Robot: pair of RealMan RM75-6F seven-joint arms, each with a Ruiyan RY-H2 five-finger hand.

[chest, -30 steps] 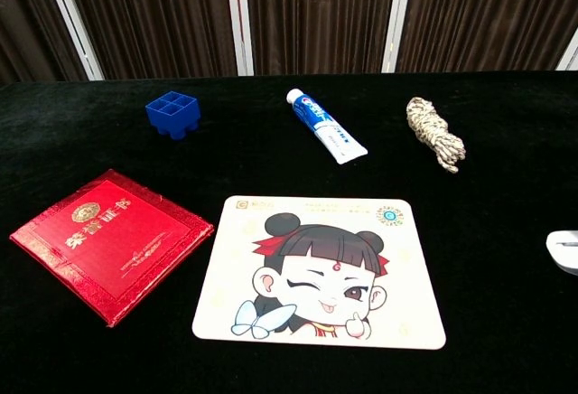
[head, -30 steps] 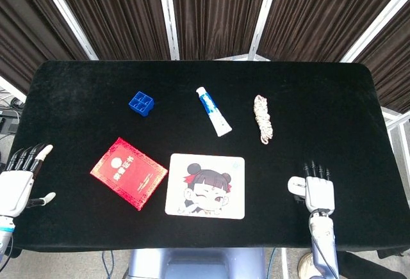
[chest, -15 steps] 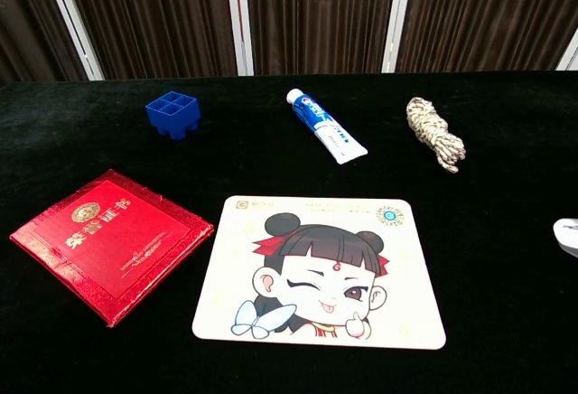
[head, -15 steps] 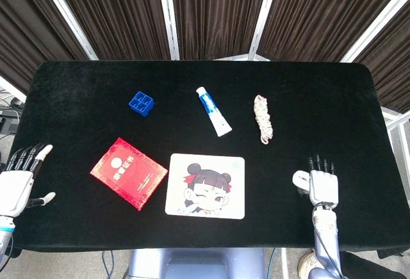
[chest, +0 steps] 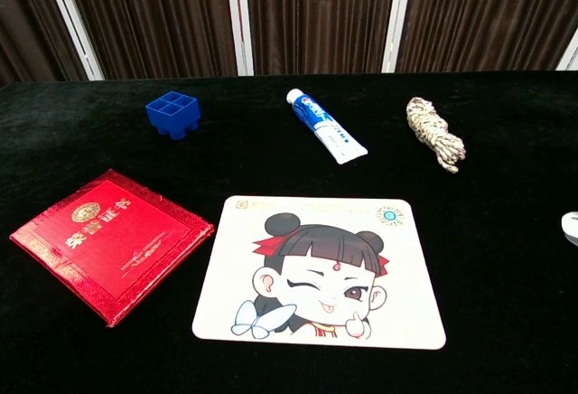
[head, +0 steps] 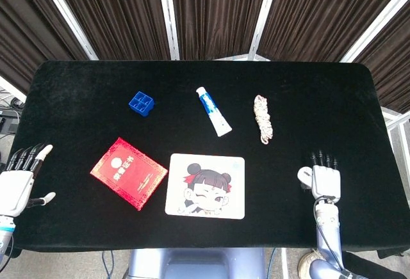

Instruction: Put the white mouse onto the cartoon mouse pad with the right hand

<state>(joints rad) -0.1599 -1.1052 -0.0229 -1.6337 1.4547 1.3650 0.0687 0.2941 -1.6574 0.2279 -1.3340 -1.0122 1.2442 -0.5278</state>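
We are logging the right hand [head: 324, 181] lying near the table's [head: 333, 100] front right, fingers straight and pointing away. A pale shape [head: 306, 176] is sitting at its inner edge; we cannot tell if that is the white mouse or whether anything is gripped. The cartoon mouse pad [head: 205, 185] is lying apart, front centre. The left hand [head: 16, 186] is hanging spread, holding nothing.

the right hand [head: 324, 181] slides further right and a bit toward the back of the table compared to a second ago. in the chest view it's almost out of frame now, just a white sliver at the right edge.
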